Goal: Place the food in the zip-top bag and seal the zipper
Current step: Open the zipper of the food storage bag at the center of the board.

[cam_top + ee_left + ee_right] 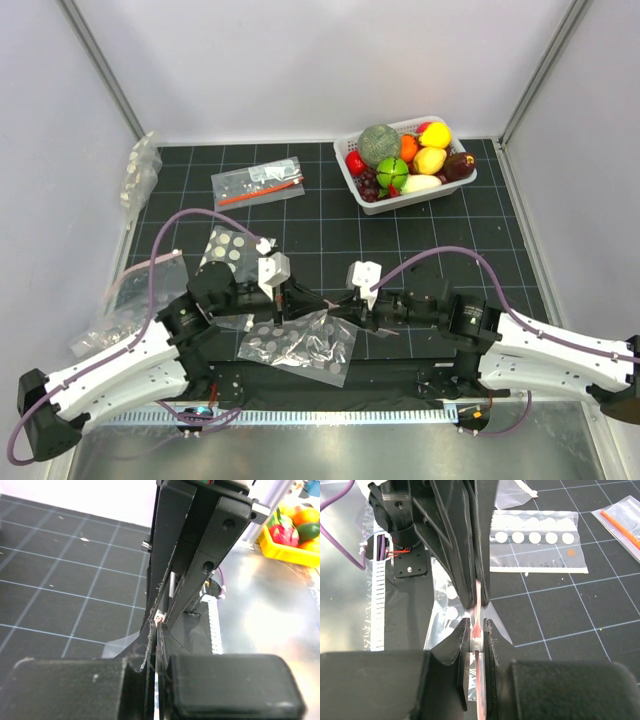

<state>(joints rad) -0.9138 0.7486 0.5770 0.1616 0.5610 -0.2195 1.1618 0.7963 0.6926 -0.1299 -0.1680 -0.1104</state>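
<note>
1. Top view: the left gripper (pixel 300 306) and right gripper (pixel 340 311) meet tip to tip over the near middle of the black mat (pixel 450 240).
2. The zip-top bag (pixel 300 346) hangs just below them, white dots showing, and its upper edge runs up to the fingertips.
3. The food (pixel 405 160) sits piled in the white basket (pixel 352 186) at the far right, well apart from the bag.
4. A second dotted bag (pixel 228 248) lies left of centre. A clear bag with an orange stick (pixel 258 184) lies beyond it.
5. Left wrist view: the left gripper (pixel 155 639) is pressed together on a thin plastic edge of the zip-top bag (pixel 116 646). The right gripper (pixel 164 611) faces it, also closed on that edge, and the tips are nearly touching.
6. A yellow bin (pixel 280 547) with coloured pieces is at the upper right.
7. Right wrist view: the right gripper (pixel 477 632) pinches the zipper (pixel 477 614), with the pink strip visible between its pads. The left gripper (pixel 476 597) clamps the same strip just beyond.
8. The zip-top bag (pixel 445 615) hangs to the left. The second dotted bag (pixel 535 550) is flat on the mat behind.
</note>
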